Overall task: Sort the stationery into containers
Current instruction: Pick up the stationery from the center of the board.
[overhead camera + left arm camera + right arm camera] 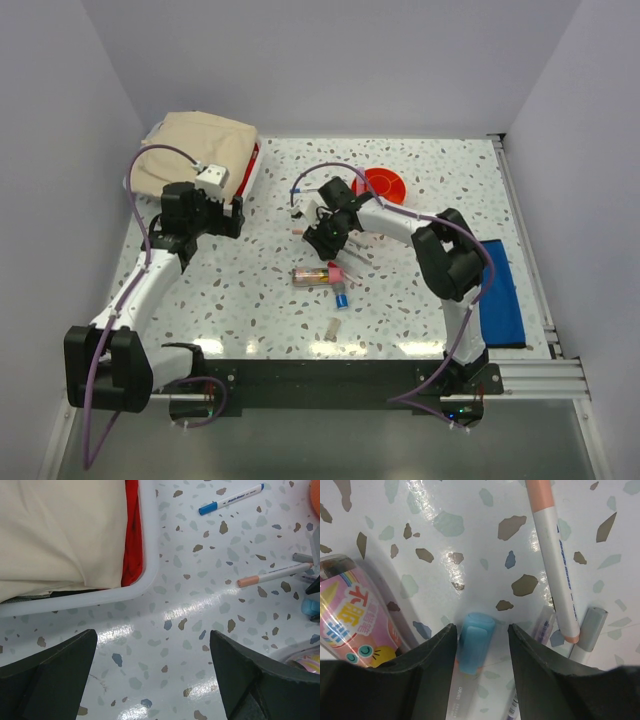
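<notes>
My right gripper [325, 236] [482, 630] is open and low over the table. Its jaws straddle a white pen with a light-blue cap [475, 642]; the left finger touches it and the right finger stands apart. Beside it lie a peach-tipped white pen [552, 555], a grey cap [592, 627], a thin purple-marked pen [541, 628] and the clear tube with a pink label [350, 615] [312, 275]. A blue-tipped pen [230, 500] [300, 187] lies farther back. The orange tub [383, 185] stands behind the right gripper. My left gripper [215, 215] [152, 645] is open and empty over bare table.
A white tray [145, 575] holding the beige cloth bundle [200, 150] sits at the back left, close to the left gripper. A blue mat [500, 290] lies at the right edge. A short blue marker [341, 298] and a small cap [332, 328] lie nearer the front.
</notes>
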Tool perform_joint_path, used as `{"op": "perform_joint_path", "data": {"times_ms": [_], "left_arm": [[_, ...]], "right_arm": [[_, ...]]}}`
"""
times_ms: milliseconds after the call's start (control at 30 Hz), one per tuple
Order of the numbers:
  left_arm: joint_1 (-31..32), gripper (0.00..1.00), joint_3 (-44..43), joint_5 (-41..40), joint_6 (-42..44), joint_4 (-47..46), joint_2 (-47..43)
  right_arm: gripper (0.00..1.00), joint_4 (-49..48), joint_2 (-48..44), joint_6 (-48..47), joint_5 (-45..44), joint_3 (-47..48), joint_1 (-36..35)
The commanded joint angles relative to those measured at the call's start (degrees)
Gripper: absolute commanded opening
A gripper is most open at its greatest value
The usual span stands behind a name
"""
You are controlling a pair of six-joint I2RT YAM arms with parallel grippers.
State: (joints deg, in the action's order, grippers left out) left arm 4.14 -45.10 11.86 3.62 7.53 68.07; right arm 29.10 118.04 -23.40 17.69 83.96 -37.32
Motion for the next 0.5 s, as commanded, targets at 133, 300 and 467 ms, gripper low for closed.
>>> {"op": "perform_joint_path", "data": {"times_ms": [133, 300, 467], "left_arm": [[-0.54, 1.0, -2.09, 1.24, -0.28, -1.47, 0.74], [-0.54, 1.0, -2.1, 1.33, -0.1, -1.73, 1.36], [-0.54, 1.0, -2.18, 1.5, -0.36, -2.26, 1.89]], "right_arm": [[0.52, 5.0, 2.9, 1.77, -4.24, 1.2, 0.14], [0.52, 2.89, 0.7, 2.57, -6.44, -1.69, 0.14], [0.5, 1.22, -0.35, 3.79, -8.99, -3.98, -0.03]]}}
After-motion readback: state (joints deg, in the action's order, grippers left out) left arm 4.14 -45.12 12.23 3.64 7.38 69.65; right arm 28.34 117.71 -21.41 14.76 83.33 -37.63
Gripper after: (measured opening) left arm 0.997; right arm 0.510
